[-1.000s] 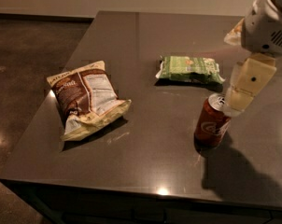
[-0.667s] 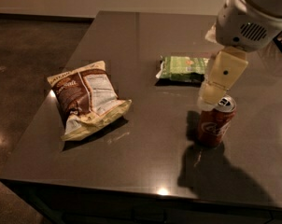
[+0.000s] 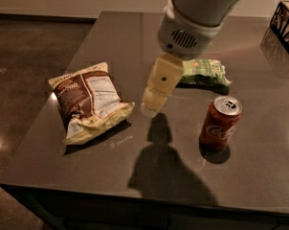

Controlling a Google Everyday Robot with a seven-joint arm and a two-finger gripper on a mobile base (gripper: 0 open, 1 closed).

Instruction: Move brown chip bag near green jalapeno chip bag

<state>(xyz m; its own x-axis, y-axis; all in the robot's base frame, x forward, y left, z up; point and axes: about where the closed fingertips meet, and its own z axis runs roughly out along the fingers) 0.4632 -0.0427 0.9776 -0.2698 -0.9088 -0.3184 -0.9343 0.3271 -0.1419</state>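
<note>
The brown chip bag (image 3: 90, 101) lies on the left part of the dark table, white nutrition panel up, pale yellow edge toward the front. The green jalapeno chip bag (image 3: 205, 73) lies flat at the middle right, partly hidden by my arm. My gripper (image 3: 153, 105) hangs above the table between the two bags, just right of the brown bag's right edge, and holds nothing that I can see.
A red soda can (image 3: 219, 124) stands upright in front of the green bag. A black wire basket (image 3: 284, 20) sits at the far right corner. The table's front edge (image 3: 135, 195) and left edge are close to the brown bag.
My arm has swung left, from above the soda can to the gap between the brown bag and the green bag. The bags and the can have not moved.
</note>
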